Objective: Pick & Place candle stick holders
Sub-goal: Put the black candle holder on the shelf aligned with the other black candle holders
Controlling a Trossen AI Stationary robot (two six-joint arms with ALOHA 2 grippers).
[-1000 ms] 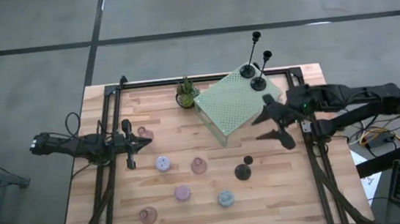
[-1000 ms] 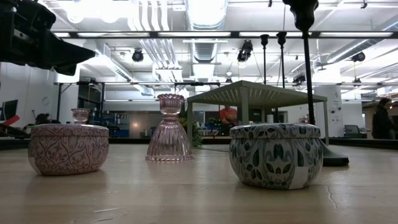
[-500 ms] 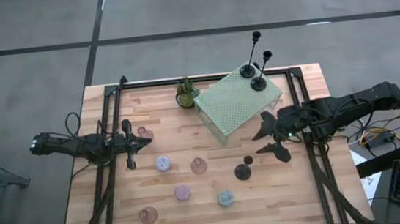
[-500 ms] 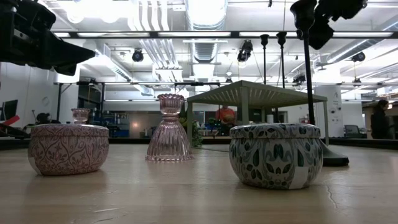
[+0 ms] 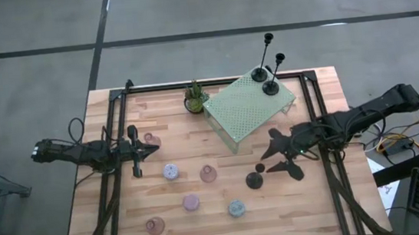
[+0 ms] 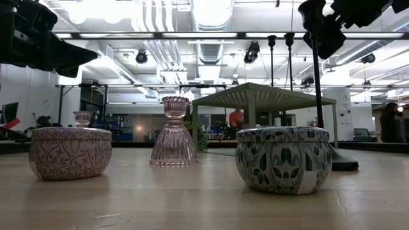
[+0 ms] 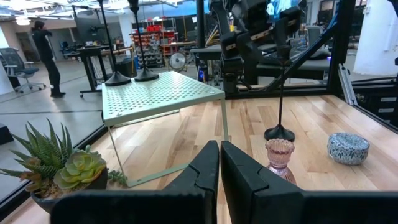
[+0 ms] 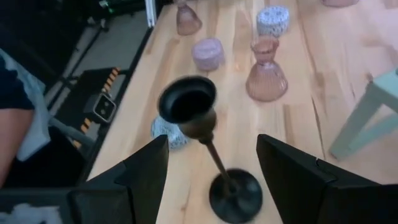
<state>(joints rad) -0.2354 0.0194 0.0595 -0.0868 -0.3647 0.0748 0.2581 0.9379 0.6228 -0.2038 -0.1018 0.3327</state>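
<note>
My overhead camera looks straight down on the whole wooden table [image 5: 196,134], with my left arm at the picture's left and my right arm at its right. A second camera sits at tabletop height, very close to the blue patterned tin [image 6: 284,159], and looks level across the boards into the room behind. My left wrist camera faces forward past my left gripper [image 7: 219,163] across the table toward the green perforated platform [image 7: 158,93] (my other arm shows beyond it). My right wrist camera tilts down, close over one black holder [image 8: 211,149], which the overhead view shares.
</note>
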